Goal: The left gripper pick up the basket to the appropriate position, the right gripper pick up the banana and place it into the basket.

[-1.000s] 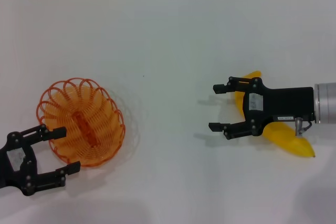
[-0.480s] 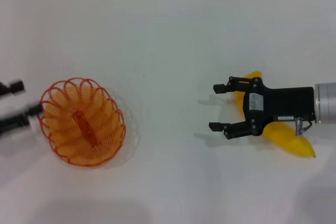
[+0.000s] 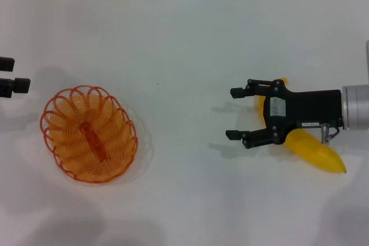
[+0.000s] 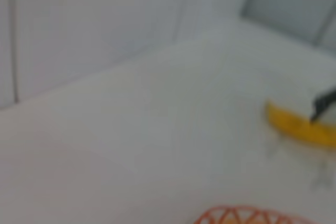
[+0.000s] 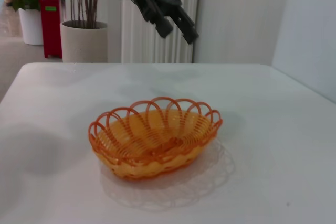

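The right gripper [image 3: 237, 113] hovered with fingers spread wide, the banana [image 3: 314, 152] lying beneath its body. The basket [image 3: 89, 134] sat well apart, below the raised left gripper [image 5: 176, 22], whose fingers stood wide open and empty.

The basket [image 3: 89, 135] is a shallow oval of translucent orange looped wire with a scalloped rim; it sits upright and empty on the white table [image 3: 184, 44], on the robot's left side. The banana [image 3: 308, 147] is smooth, bright yellow and curved, with pointed ends, and lies flat on the table well apart from the basket, on the right side; only its two ends show in the head view.
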